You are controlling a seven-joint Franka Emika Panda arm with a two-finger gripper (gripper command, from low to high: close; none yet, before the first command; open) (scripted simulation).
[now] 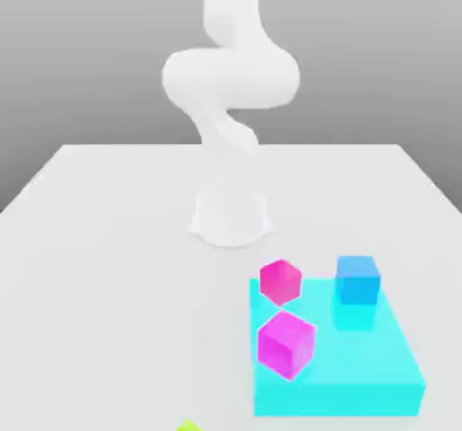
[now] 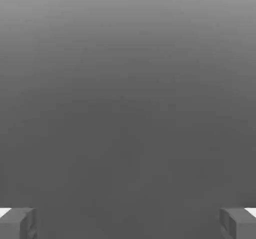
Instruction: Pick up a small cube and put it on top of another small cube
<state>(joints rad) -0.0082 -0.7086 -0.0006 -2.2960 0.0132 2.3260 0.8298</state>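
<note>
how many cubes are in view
4: magenta, pink and blue at the cyan block; lime-green, partly cut off, at the exterior view's bottom edge.

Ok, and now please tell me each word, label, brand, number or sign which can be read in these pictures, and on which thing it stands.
There are none: no text can be read on the robot arm, the cyan block, the blue cube, the two magenta cubes or the lime-green piece at the picture's edge.
</note>
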